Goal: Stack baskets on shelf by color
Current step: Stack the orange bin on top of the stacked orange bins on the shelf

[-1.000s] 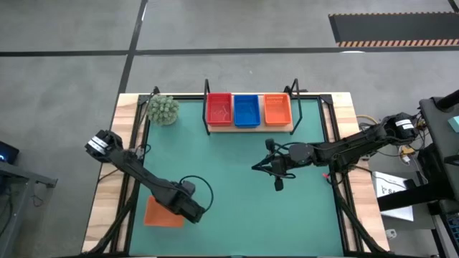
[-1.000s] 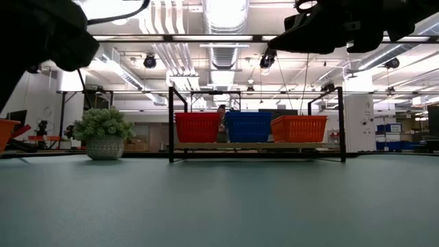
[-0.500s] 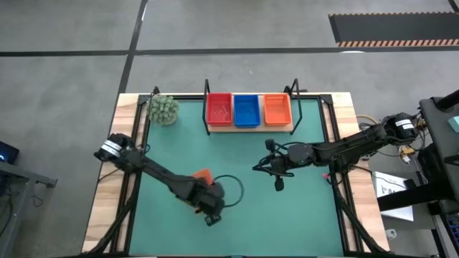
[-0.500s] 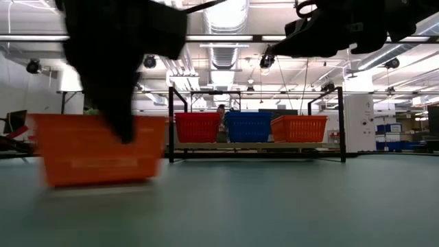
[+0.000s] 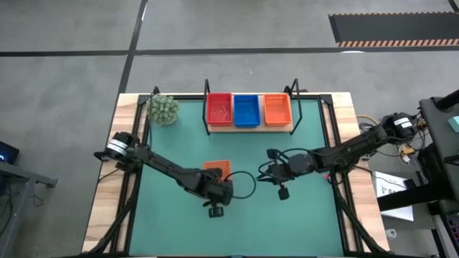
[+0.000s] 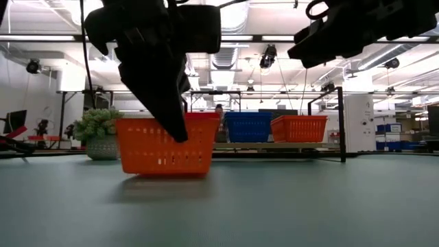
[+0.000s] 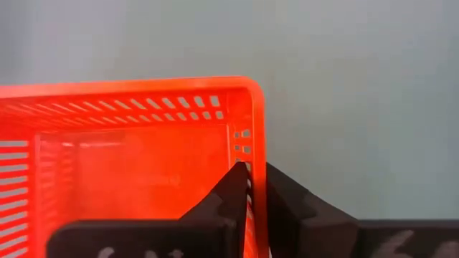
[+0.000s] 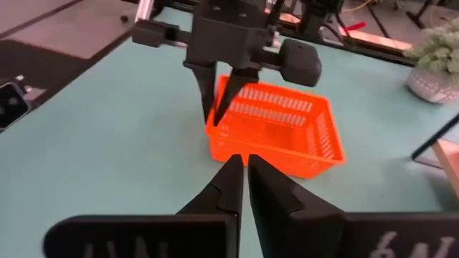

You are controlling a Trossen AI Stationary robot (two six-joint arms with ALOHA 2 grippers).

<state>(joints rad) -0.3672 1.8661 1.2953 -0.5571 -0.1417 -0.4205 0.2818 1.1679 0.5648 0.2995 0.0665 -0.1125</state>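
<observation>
The left gripper (image 7: 251, 188) is clamped on the rim of an orange basket (image 5: 217, 170), held just above the mat (image 5: 301, 215) near its middle, in front of the shelf (image 5: 249, 126). The right gripper (image 8: 240, 179) is held pinched together above the mat, right of the basket.

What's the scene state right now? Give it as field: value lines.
left hand: shut on the rim of the orange basket, mid-mat
right hand: shut, empty, above the mat facing that basket
shelf: at the far edge of the green mat
on shelf: red basket, blue basket, orange shelf basket, side by side
other: potted plant at the far left corner
</observation>
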